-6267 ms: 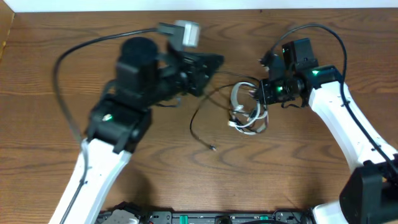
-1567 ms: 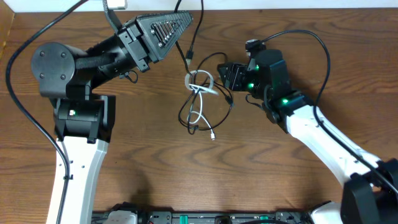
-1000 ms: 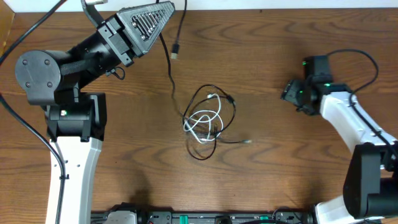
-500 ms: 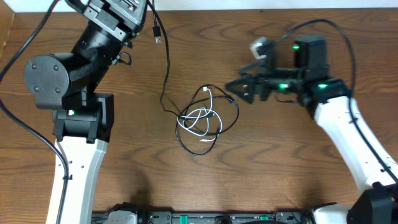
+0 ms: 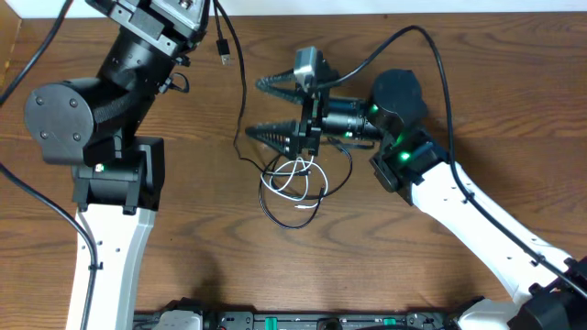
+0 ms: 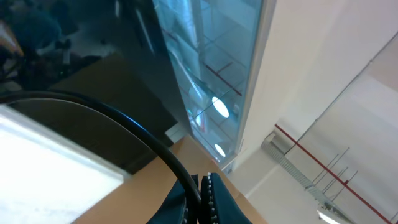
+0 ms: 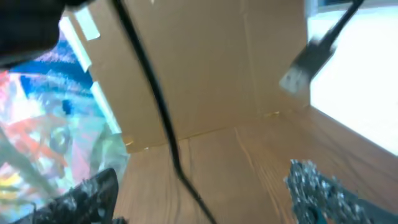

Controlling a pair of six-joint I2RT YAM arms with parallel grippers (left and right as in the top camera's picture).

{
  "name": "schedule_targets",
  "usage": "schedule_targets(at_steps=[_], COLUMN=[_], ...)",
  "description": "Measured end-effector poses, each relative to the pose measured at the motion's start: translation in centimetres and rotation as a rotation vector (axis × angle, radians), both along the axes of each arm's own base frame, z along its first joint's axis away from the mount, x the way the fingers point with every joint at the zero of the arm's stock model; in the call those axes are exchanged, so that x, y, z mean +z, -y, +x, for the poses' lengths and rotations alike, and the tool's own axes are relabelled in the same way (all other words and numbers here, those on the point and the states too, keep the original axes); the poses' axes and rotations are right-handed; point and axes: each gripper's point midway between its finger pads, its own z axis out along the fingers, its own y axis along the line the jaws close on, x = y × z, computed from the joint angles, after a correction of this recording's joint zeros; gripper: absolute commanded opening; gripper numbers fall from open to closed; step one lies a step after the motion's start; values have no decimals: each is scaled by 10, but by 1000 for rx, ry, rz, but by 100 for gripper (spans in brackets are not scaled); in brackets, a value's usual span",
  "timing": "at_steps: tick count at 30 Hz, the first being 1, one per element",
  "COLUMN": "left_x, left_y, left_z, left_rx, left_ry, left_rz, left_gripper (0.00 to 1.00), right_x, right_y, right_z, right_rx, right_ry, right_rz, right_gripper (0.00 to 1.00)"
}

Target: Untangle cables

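The black cable (image 6: 124, 121) is pinched in my shut left gripper (image 6: 202, 194), which is raised high at the table's far left corner. In the overhead view the black cable (image 5: 246, 101) hangs down from there, its plug (image 5: 223, 46) dangling, and runs into a loose tangle with the white cable (image 5: 293, 174) on the table. My right gripper (image 5: 268, 108) points left high above the tangle, open wide. The hanging black cable (image 7: 163, 118) passes just beyond its fingertips (image 7: 87, 193) without touching them.
My left arm (image 5: 119, 110) stands tall over the left side of the wooden table (image 5: 413, 266). The right arm (image 5: 459, 202) reaches in diagonally from the lower right. A cardboard wall (image 7: 211, 68) stands at the table's left end.
My right gripper has swung left from the right side to high over the tangle, jaws wide. The left gripper has lifted the black cable higher, pulling its end out of the pile.
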Motion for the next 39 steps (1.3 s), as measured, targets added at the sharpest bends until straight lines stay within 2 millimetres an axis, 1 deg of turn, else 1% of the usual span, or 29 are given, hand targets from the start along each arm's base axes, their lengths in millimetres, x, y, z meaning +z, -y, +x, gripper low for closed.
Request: schedule_targets(at_steps=[2,4,5,7,8,9,10,11,12,14,15,16,17,18,19,20,21,23,24,25,26,27,29,30,31,33,36,37,39], left_x=[-6,-11,-14,-24,-28,-31,-36,-38,-45,-61,-75,-84,-103,-119,-132,-152,-165,-204,-216,-229,-245,-255,-280,-290,-298,-320,-343,-349,-371], left_y=[8,16,20,37,44,54,63,68,74,77,77,77,77,76,76,76,75,73,71,69,66,65,63,63,62,62,61,63,69], left_z=[1,1,1,0,0,-1,0,1,7,16,22,26,30,33,34,34,34,31,31,29,27,28,27,28,28,28,26,27,30], left_rx=[-28,-52,-64,-114,-132,-159,-184,-194,-205,-183,-165,-151,-131,-113,-104,-96,-85,-79,-73,-76,-79,-85,-110,-122,-132,-167,-212,-226,-266], left_ry=[-31,-57,-72,-123,-140,-150,-162,-170,-187,-215,-246,-262,-303,-333,-354,-387,-389,-407,-417,-435,-456,-463,-494,-507,-520,-556,-602,-612,-642], left_rz=[10,16,19,30,34,38,41,44,51,100,149,181,250,308,364,436,501,678,735,784,846,887,972,999,1020,1073,1121,1131,1158], left_gripper=[7,7,7,7,7,8,7,8,8,8,12,17,22,25,31,34,40,50,52,54,54,55,55,55,55,56,56,56,56], right_x=[7,6,6,5,5,4,-1,-14,-20,-52,-73,-83,-104,-112,-121,-128,-134,-137,-134,-127,-108,-96,-38,-25,2,44,83,93,111], right_y=[1,0,0,-2,-2,-3,-3,-3,-4,2,10,15,28,35,44,52,63,88,97,105,113,117,129,132,137,146,162,169,183], right_z=[3,6,7,7,7,7,8,11,13,21,29,34,40,44,48,52,57,66,66,69,74,76,82,82,82,80,80,82,87], right_rx=[-20,-32,-37,-43,-43,-42,-44,-56,-63,-116,-168,-198,-249,-279,-309,-341,-380,-457,-478,-504,-527,-542,-574,-582,-594,-615,-662,-688,-742], right_ry=[-21,-44,-54,-69,-74,-83,-102,-172,-201,-346,-423,-458,-528,-555,-583,-607,-631,-671,-688,-696,-681,-671,-591,-579,-539,-477,-411,-394,-361], right_rz=[29,33,34,37,37,35,22,-19,-34,-135,-190,-217,-277,-298,-324,-341,-358,-378,-388,-390,-371,-363,-295,-284,-250,-191,-127,-108,-74], right_gripper=[75,73,70,63,47,20,1,1,1,1,1,1,1,1,1,1,1,1,1,1,1,1,1,1,1,1,1,1,1])
